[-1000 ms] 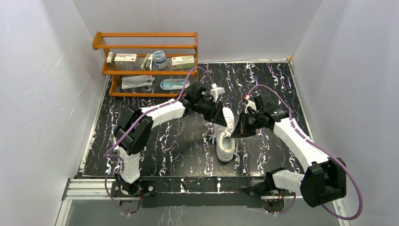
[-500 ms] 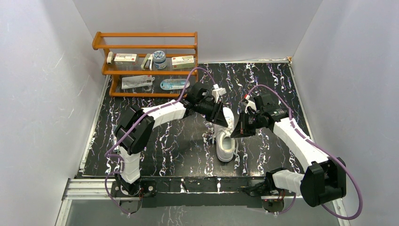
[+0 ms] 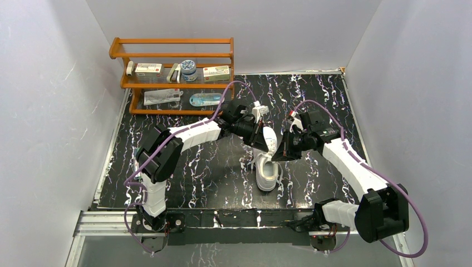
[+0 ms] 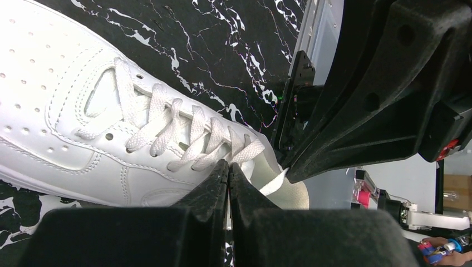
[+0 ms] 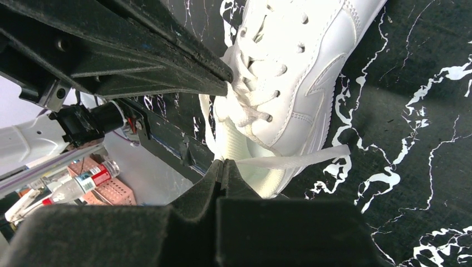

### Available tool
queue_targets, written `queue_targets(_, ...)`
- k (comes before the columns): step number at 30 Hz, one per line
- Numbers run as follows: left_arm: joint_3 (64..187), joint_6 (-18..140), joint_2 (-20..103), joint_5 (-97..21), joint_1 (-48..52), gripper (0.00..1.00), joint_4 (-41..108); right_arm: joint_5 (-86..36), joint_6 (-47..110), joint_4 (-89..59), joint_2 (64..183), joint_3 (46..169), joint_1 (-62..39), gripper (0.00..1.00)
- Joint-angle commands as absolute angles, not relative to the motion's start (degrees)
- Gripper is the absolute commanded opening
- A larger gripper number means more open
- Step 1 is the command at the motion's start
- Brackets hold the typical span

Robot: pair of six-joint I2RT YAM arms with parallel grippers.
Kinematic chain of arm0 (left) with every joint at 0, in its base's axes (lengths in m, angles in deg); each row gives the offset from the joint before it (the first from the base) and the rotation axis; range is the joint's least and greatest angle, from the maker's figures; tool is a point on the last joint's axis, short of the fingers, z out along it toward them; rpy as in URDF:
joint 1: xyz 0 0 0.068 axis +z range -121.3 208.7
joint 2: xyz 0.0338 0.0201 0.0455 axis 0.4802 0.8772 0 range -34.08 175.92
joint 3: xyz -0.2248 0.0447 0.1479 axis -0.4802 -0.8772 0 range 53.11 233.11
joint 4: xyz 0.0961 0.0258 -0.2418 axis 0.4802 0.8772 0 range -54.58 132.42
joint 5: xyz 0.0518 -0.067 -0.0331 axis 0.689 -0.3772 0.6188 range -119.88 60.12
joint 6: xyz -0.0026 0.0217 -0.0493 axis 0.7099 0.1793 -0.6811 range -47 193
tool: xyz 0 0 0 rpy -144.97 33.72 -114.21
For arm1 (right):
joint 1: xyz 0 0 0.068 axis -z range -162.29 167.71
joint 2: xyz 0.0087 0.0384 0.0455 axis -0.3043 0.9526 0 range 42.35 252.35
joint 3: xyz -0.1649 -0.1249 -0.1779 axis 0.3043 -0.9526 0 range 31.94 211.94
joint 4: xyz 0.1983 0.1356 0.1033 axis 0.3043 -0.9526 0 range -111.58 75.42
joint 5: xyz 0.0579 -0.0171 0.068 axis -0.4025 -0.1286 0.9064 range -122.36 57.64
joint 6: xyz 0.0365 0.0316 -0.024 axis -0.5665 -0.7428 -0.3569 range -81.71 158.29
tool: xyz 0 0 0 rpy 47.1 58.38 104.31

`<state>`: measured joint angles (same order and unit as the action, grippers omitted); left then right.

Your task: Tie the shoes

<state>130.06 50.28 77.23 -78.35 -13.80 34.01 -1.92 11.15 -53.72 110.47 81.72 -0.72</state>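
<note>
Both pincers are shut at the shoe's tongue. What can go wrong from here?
Left pincer is shut right at the top lacing; it may have pinched crossed laces, not a free end.
Right pincer holds a lace end; pulling could drag the sneaker.
The pincers sit very close and may collide.

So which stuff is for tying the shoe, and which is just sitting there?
For the job: sneaker, laces, left hand, right hand.
Just sitting there: wooden rack, boxes on it.
</note>
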Motion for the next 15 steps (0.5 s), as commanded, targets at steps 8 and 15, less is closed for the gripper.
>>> queue_targets(8,127.49,42.43,70.40,-79.48,-14.35,0.00,28.92,-7.39,1.78,-46.12,106.55,80.53,-0.66,0.00)
queue_targets(15,126.52,40.20,69.24,-79.31,-14.45,0.00,28.15,-5.02,-7.48,-38.56,106.07,75.79,-0.66,0.00)
